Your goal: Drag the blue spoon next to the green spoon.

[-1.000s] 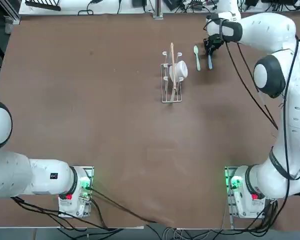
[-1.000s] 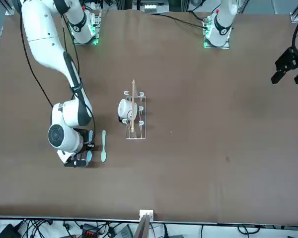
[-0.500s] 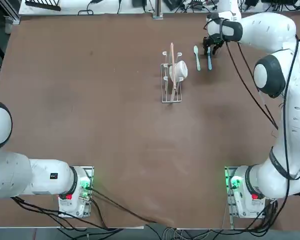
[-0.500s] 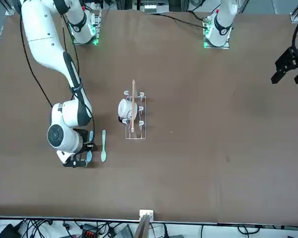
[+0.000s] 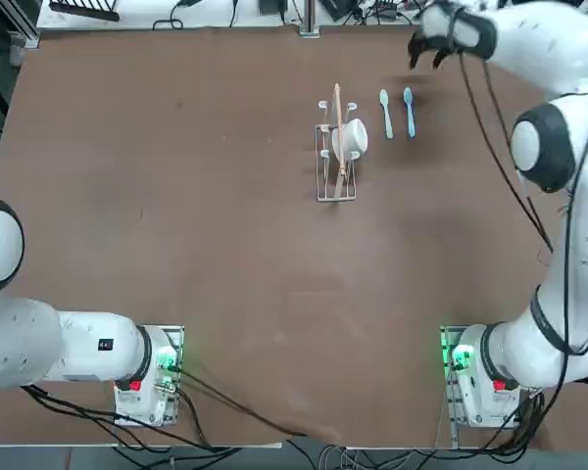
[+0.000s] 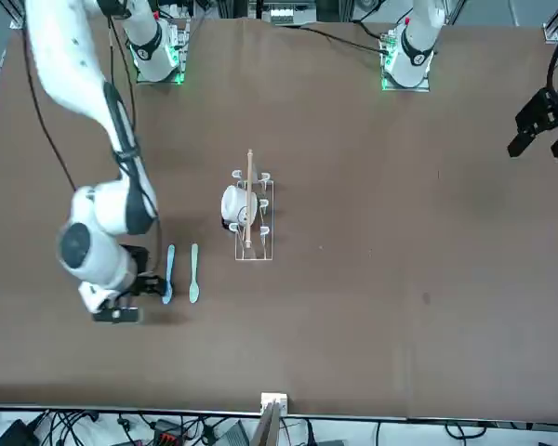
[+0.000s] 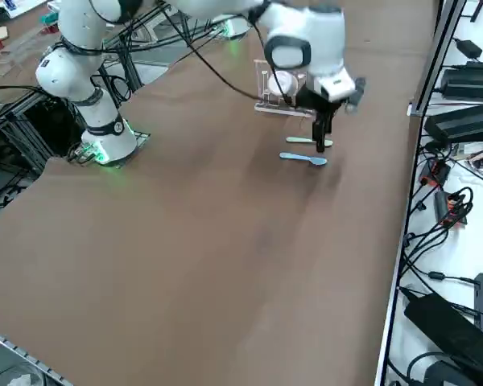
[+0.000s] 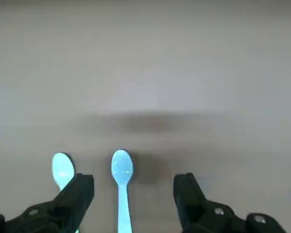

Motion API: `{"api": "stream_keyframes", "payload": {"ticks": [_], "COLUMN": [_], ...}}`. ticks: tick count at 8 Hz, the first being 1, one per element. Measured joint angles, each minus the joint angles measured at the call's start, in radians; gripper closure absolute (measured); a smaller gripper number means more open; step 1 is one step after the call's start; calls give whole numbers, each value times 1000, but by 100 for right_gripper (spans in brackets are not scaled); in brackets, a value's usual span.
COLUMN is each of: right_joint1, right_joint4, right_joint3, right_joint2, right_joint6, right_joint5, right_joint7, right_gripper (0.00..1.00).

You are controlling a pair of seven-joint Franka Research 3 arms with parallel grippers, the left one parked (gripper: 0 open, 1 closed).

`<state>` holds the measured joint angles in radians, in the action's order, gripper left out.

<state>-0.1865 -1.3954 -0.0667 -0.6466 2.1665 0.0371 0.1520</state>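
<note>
The blue spoon (image 5: pixel 409 110) lies flat on the brown table, parallel to the green spoon (image 5: pixel 385 111) and a small gap to its right. Both bowls point toward the table's far edge. My right gripper (image 5: pixel 428 51) hangs open above the table just beyond the blue spoon's bowl and holds nothing. In the wrist view the blue spoon (image 8: pixel 121 168) shows on the table below and between the spread fingers (image 8: pixel 78 193). One finger partly covers the green spoon (image 8: pixel 62 167). From the right side, the gripper (image 7: pixel 322 143) hovers over both spoons (image 7: pixel 304 158).
A wire rack (image 5: pixel 336 174) holding a white cup (image 5: pixel 353 138) and a wooden stick stands just left of the green spoon. The table's far edge runs close behind the gripper. Cables and power units lie off the table's right edge.
The gripper opened and let go of the blue spoon, then rose and drew back toward the far edge. The blue spoon stays beside the green one.
</note>
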Motion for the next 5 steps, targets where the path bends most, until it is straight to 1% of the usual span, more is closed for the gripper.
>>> {"api": "stream_keyframes", "payload": {"ticks": [1, 3, 4, 5], "right_joint1": [23, 104, 144, 171], "right_joint4": [7, 17, 18, 17], "right_joint3": [-3, -9, -21, -43], "right_joint2": [79, 251, 340, 418], "right_joint6": [-75, -252, -347, -442], "right_joint5": [0, -1, -1, -2], "right_joint7": [0, -3, -11, -38], "right_gripper": [0, 0, 0, 0]}}
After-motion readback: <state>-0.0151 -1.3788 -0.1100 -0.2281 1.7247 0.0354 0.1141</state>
